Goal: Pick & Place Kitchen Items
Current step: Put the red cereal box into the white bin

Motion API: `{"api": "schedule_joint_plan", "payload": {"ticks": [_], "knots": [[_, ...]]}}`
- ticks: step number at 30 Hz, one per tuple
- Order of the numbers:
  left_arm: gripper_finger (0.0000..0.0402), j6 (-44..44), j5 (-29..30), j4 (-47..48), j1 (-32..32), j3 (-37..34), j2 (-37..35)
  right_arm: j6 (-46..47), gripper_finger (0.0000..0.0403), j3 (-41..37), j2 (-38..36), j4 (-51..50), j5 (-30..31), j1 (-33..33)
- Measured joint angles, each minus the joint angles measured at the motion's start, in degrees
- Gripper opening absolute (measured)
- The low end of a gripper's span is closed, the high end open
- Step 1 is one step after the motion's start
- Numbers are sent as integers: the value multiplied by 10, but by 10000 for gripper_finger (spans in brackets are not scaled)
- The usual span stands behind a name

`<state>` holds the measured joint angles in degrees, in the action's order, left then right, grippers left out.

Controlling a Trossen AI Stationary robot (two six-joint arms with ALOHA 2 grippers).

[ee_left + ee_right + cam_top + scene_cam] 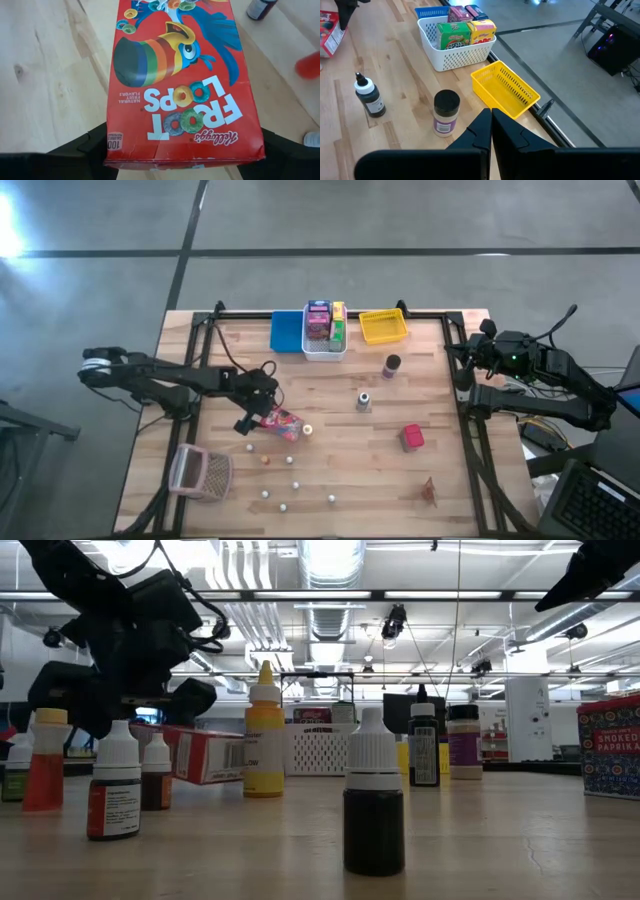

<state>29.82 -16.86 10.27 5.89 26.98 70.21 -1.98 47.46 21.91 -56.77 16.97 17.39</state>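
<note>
A red Froot Loops box (180,80) lies face up left of the table's middle (283,423), and my left gripper (252,418) is shut on its near end. In the low view the box (205,753) tilts under the dark gripper. My right gripper (491,122) is shut and holds nothing; it hangs over the table's right edge (463,368). A dark-lidded jar (391,365), a dropper bottle (364,401) and a red box (412,437) stand on the table. Small bottles stand near the front. My left gripper pinches the cereal box across its width, one finger (92,147) on each narrow side, at the end nearest the wrist (114,150). The fingers slant down from the table's left and lie along the box. The box tilts; I cannot tell whether its far end touches the table.
At the back stand a blue bin (286,330), a white bin (325,352) holding several boxes, and a yellow bin (383,326). A pinkish mesh basket (200,472) lies at the front left. Small bottles (373,805) stand close to the low camera.
</note>
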Motion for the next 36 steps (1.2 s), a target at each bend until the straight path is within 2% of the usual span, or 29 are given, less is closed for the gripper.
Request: {"api": "schedule_joint_plan", "payload": {"ticks": [8, 15, 20, 28, 36], "knots": [[314, -48, 30, -4, 0, 0, -24, 0, 8, 0, 0, 0, 0, 0], [314, -61, 57, 84, 0, 19, -88, -1, 8, 0, 0, 0, 0, 0], [314, -65, 69, 200, 0, 89, -112, 0, 8, 0, 0, 0, 0, 0], [314, -40, 121, 370, 0, 239, -57, 0, 8, 0, 0, 0, 0, 0], [314, 0, 190, 493, 0, 344, 31, -1, 8, 0, 0, 0, 0, 0]]}}
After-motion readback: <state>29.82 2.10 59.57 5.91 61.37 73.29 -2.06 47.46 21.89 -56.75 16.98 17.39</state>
